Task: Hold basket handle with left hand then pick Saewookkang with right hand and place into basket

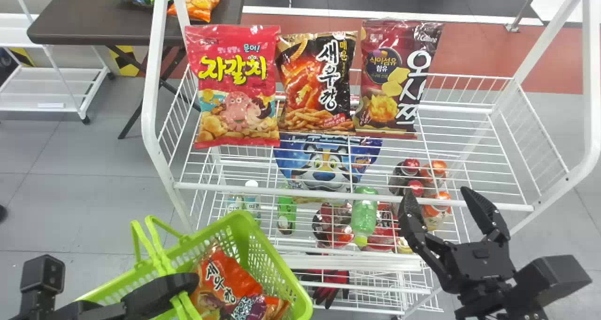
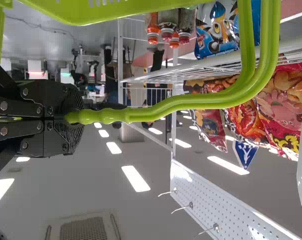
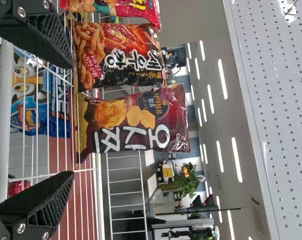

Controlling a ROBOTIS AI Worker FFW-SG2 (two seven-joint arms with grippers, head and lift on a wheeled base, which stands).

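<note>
The left gripper (image 1: 174, 287) was clenched around the green handle (image 1: 165, 263) of the basket (image 1: 256, 247), in front of the white rack (image 1: 291, 192) and toward its left side. The right gripper (image 1: 440, 195) was released, its two fingers spread wide with nothing between them, near the front rail at the right part of the rack. The black Saewookkang bag (image 1: 317, 80) stood upright on the rack's top shelf, between a red snack bag (image 1: 235, 85) on its left and a maroon snack bag (image 1: 392, 80) on its right. In the right wrist view, the black and maroon bags were both ahead of the right gripper (image 3: 71, 120), apart from its fingers. Inside the basket lay an orange Saewookkang bag (image 1: 225, 284), with a purple bag (image 1: 249, 308) beside it. Lower in the rack were a blue bag with a tiger on it (image 1: 324, 165), a green bottle (image 1: 364, 216) and some bottles with red and orange caps (image 1: 413, 167). Behind the rack, to the left, more snack bags (image 1: 199, 5) lay on a dark table (image 1: 103, 19).
</note>
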